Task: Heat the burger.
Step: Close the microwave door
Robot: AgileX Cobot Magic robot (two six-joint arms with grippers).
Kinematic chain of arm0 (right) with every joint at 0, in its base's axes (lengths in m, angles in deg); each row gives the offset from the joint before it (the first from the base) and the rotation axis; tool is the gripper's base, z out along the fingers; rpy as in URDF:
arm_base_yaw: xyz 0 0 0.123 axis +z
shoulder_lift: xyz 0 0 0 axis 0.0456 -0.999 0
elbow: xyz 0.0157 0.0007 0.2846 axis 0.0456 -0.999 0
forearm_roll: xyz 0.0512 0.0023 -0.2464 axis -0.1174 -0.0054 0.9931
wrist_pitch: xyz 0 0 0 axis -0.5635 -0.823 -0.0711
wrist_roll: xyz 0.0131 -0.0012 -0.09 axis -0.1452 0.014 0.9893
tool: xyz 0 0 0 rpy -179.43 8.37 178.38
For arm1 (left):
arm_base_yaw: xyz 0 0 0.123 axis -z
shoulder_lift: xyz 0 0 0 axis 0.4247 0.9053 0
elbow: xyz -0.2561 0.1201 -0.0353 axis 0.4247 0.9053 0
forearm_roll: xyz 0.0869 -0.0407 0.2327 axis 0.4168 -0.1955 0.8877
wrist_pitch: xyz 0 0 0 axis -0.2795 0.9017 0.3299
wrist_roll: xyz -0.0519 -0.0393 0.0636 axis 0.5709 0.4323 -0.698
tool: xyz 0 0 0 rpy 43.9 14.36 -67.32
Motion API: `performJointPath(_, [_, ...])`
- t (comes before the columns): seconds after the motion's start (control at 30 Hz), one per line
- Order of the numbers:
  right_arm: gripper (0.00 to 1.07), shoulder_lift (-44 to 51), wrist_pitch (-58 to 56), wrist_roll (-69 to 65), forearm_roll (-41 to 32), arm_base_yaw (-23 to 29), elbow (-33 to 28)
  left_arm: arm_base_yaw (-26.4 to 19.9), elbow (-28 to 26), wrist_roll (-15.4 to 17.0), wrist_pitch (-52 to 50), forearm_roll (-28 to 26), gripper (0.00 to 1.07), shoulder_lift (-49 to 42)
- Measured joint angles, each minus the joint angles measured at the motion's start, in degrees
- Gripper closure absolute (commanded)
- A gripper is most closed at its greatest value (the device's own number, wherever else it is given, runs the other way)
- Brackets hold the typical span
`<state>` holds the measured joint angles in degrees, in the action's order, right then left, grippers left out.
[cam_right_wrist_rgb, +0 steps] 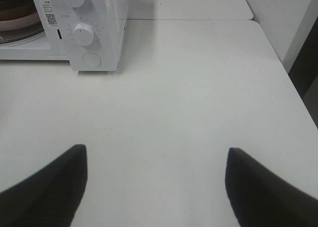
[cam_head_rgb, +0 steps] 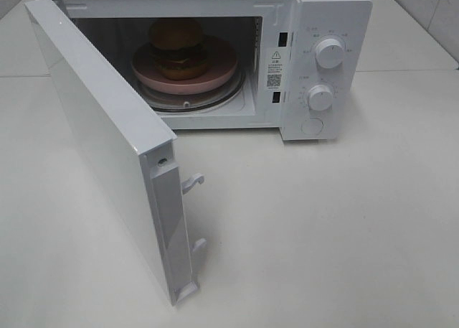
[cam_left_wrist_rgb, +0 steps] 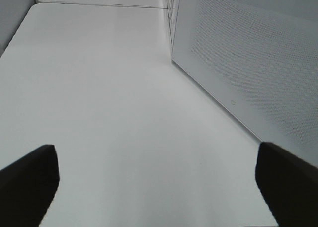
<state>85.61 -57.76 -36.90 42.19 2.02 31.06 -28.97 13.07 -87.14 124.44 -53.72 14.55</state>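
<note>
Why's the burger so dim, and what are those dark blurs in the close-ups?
Exterior high view: the golden-brown burger on its pink round plate is shaded inside the white microwave. Left wrist view: the blurs are fingers of the left hand, too near to focus. Right wrist view: likewise the right hand.

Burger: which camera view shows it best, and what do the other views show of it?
Exterior high: the burger is clearly seen on the plate inside the open microwave. The right wrist view catches only a brown sliver at the frame edge; the left wrist view shows none of it.
</note>
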Motion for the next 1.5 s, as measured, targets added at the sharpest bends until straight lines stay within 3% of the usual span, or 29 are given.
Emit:
performJointPath(0.9, [0.32,0.00,0.00,0.06,0.00,0.00,0.00,0.00,0.00,0.06,0.00,0.00,0.04,0.69])
performJointPath(1.17, [0.32,0.00,0.00,0.06,0.00,0.00,0.00,0.00,-0.80,0.52,-1.55,-3.04,0.06,2.12])
performJointPath(1.2, [0.32,0.00,0.00,0.06,0.00,0.00,0.00,0.00,-1.43,0.57,-2.69,-3.50,0.09,2.75])
performJointPath(1.23, [0.32,0.00,0.00,0.06,0.00,0.00,0.00,0.00,-2.29,0.57,-5.61,-3.78,0.18,4.01])
performJointPath(1.27, [0.32,0.00,0.00,0.06,0.00,0.00,0.00,0.00,-2.29,0.57,-5.61,-3.78,0.18,4.01])
performJointPath(1.3, [0.32,0.00,0.00,0.06,0.00,0.00,0.00,0.00,-2.52,0.57,-9.22,-3.61,0.27,5.39])
performJointPath(1.33, [0.32,0.00,0.00,0.06,0.00,0.00,0.00,0.00,-2.52,0.57,-11.17,-3.15,0.48,6.30])
performJointPath(1.37, [0.32,0.00,0.00,0.06,0.00,0.00,0.00,0.00,-2.52,0.57,-11.17,-3.15,0.48,6.30])
performJointPath(1.4, [0.32,0.00,0.00,0.06,0.00,0.00,0.00,0.00,-2.52,0.63,-14.78,-2.12,0.75,8.31])
performJointPath(1.43, [0.32,0.00,0.00,0.06,0.00,0.00,0.00,0.00,-2.52,0.63,-16.33,-1.72,0.88,9.51])
performJointPath(1.47, [0.32,0.00,0.00,0.06,0.00,0.00,0.00,0.00,-2.52,0.63,-16.33,-1.72,0.88,9.51])
performJointPath(1.5, [0.32,0.00,0.00,0.06,0.00,0.00,0.00,0.00,-2.18,0.63,-20.17,-1.20,1.07,12.26])
